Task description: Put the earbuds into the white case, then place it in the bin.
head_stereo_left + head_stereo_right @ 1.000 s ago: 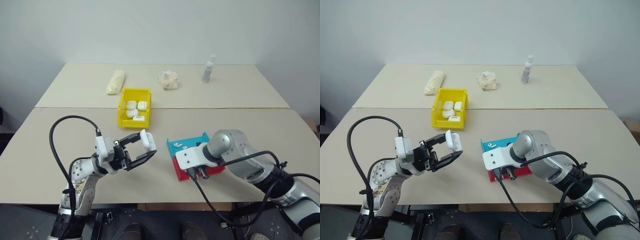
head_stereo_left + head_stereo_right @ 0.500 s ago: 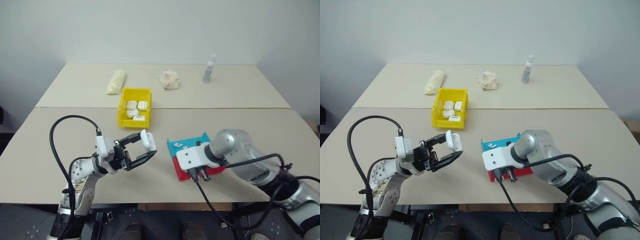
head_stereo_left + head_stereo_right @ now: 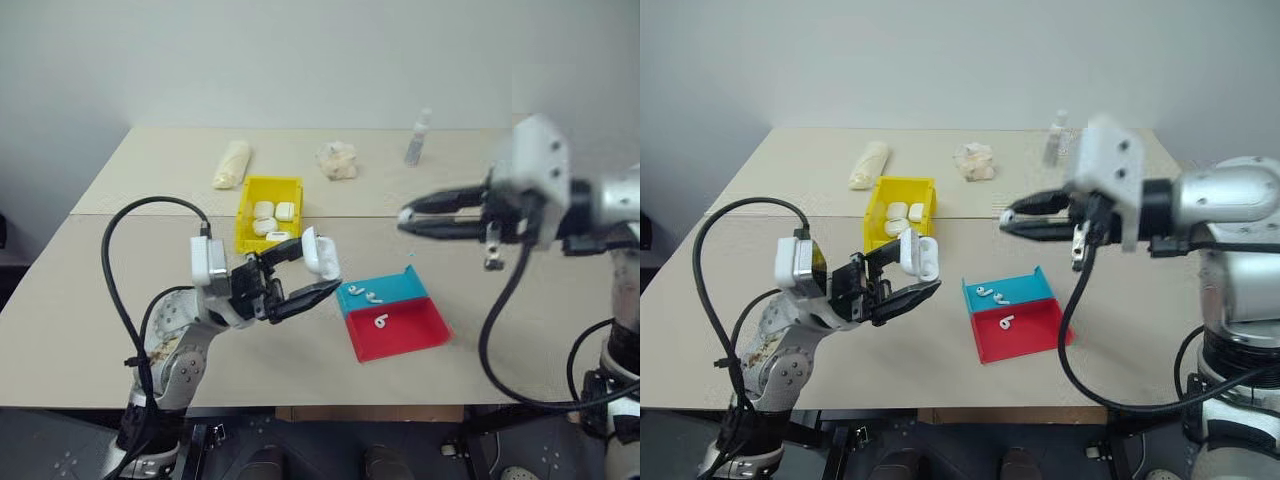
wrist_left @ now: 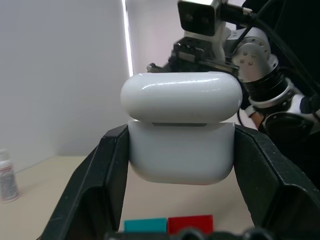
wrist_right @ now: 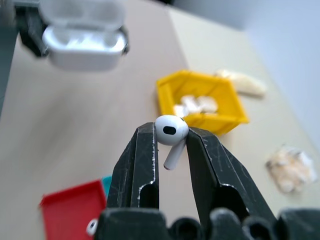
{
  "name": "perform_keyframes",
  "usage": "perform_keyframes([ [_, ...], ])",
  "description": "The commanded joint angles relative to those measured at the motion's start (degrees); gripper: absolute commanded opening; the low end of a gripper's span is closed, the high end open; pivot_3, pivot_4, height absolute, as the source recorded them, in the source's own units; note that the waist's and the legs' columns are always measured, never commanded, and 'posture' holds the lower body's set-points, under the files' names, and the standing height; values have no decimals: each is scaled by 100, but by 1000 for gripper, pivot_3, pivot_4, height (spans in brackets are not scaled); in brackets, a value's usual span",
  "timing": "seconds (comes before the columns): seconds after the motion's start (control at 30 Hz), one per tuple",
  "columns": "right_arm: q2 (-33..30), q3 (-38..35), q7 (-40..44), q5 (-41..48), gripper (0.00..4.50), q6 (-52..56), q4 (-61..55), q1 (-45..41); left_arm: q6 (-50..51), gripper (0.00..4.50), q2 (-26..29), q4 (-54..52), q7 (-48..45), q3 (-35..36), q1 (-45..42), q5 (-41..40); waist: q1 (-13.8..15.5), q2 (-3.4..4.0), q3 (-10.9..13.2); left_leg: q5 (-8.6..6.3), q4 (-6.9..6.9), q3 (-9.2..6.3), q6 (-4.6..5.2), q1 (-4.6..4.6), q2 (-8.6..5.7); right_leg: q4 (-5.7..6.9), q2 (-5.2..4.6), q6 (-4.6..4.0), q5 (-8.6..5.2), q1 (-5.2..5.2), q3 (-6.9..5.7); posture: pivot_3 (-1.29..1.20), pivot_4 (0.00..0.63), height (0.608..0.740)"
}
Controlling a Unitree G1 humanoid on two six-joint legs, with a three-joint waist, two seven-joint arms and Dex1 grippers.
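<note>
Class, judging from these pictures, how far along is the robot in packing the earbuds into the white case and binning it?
Done: the left gripper holds the white case with its lid open. In hand: the right gripper pinches one earbud in the air. Left: seat it, fetch the earbuds lying in the blue-and-red tray, and place the case in the bin.

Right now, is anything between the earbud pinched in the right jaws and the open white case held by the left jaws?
Nothing visible. The tiny glossy white earbud and the small glossy white hinged-lid case face each other across open air above the beige table.
</note>
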Motion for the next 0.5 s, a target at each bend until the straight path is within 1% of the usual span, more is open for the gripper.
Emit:
perform_keyframes([
  [0.03, 339, -640, -378, 1048, 658, -257, -89, -155, 118, 2772, -142, -215, -96, -155, -251, -251, 4, 0, 0, 0, 0, 0, 0, -1, 0, 1, 0, 0, 0, -1, 0, 0, 150, 740],
  [0.1, 592, -742, -612, 1523, 658, -338, -106, -132, 118, 2772, -298, -184, -136, -201, -363, -356, 5, 0, 0, 0, 0, -1, 0, -1, 0, 2, -1, 0, 0, 0, -1, 0, 150, 740],
  [0.2, 938, -692, -916, 2099, 658, -472, -160, -31, 193, 2772, -477, -143, -135, -225, -488, -446, 4, 0, 0, 0, 1, -1, 0, 0, -1, 2, -1, 0, 0, 2, 0, 0, 150, 740],
  [0.37, 1264, -310, -1093, 2489, 658, -876, -276, 292, 166, 2772, -654, -174, -138, -251, -498, -433, -8, 1, 0, 0, 0, -1, 0, 0, 0, 3, 1, 0, 0, 1, 0, 0, 150, 740],
  [0.5, 1378, -11, -1086, 2523, 658, -1217, -202, 561, 181, 2772, -675, -275, -74, -236, -454, -394, -3, 1, 0, 1, 0, -1, 0, 1, 0, 3, 1, 0, 0, 0, 0, 0, 150, 740],
])
